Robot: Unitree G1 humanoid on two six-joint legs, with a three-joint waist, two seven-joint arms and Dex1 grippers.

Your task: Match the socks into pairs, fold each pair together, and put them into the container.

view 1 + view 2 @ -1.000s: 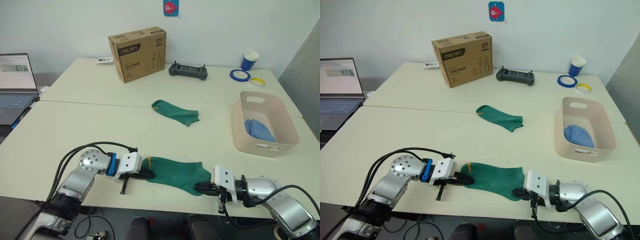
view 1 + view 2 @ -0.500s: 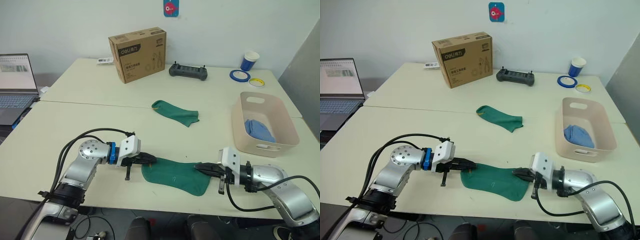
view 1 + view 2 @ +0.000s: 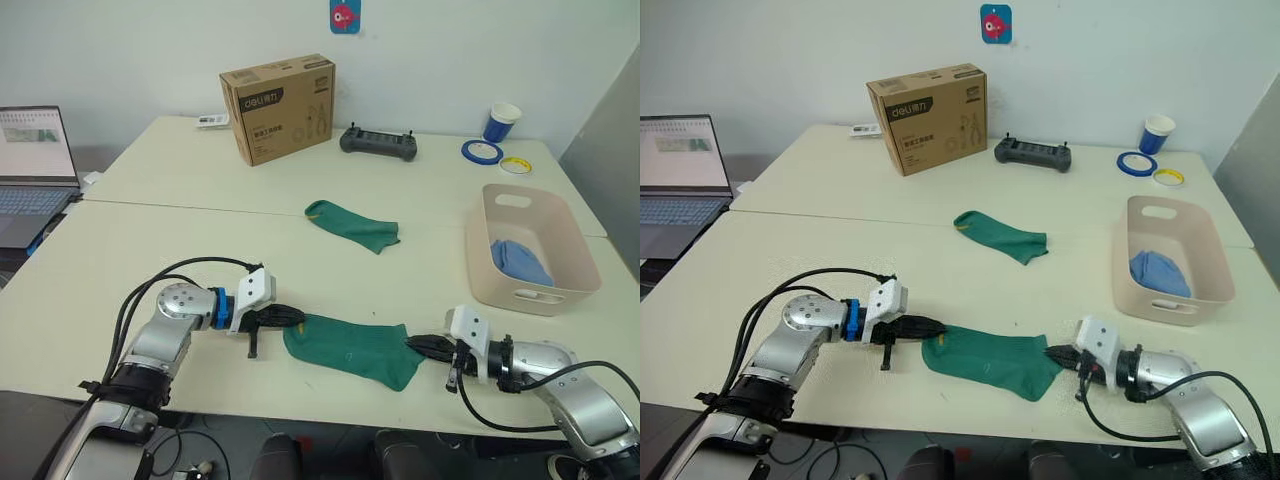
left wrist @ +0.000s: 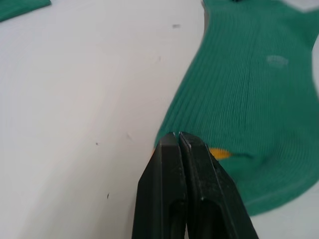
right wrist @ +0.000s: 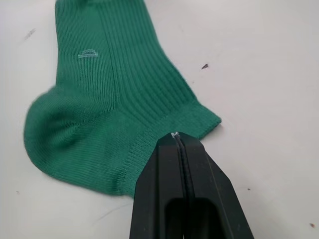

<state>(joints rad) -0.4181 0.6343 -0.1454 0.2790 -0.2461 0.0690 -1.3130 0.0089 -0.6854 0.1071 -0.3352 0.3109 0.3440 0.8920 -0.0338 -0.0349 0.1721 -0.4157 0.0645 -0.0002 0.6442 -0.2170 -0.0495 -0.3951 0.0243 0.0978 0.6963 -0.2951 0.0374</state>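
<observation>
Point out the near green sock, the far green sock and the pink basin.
near green sock (image 3: 350, 348), left eye view, middle of its flat body
far green sock (image 3: 352, 226), left eye view, middle of the sock
pink basin (image 3: 476, 260), left eye view, its near left wall

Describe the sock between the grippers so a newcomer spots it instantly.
On the cream table, look at the near edge between the left gripper and the right gripper. The near green sock lies flat there; the far green sock lies mid-table, nearer the cardboard box.
</observation>
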